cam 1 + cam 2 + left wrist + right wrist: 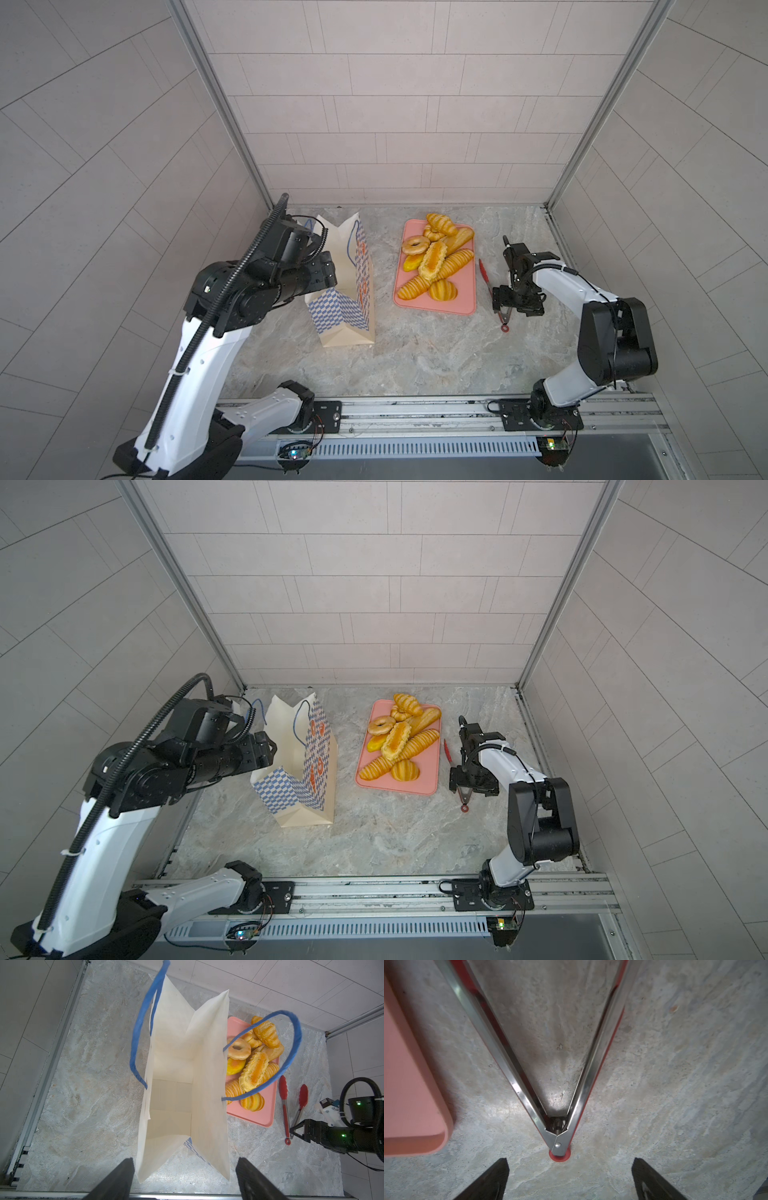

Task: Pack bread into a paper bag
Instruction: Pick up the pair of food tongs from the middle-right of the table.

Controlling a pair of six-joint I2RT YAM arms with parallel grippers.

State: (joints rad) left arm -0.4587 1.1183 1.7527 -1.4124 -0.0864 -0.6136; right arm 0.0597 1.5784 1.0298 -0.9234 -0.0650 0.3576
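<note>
Both top views: mounted high over the robot's edge of the table (415,357), pitched steeply down toward the back wall, far enough off to take in the whole workspace; framing nearly identical.
Left wrist view: directly above the paper bag (209,1084), looking down into its mouth, close; pink tray (268,1113) and red tongs (285,1105) alongside.
Right wrist view: very close over the tongs' hinge, facing the tabletop.
All views share tongs and tray.

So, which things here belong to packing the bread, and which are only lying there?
Belong to the job: bread, paper bag, probably also the red tongs, since the open right hand is over their hinge end.
Only lying there: pink tray, which just carries the bread.
</note>
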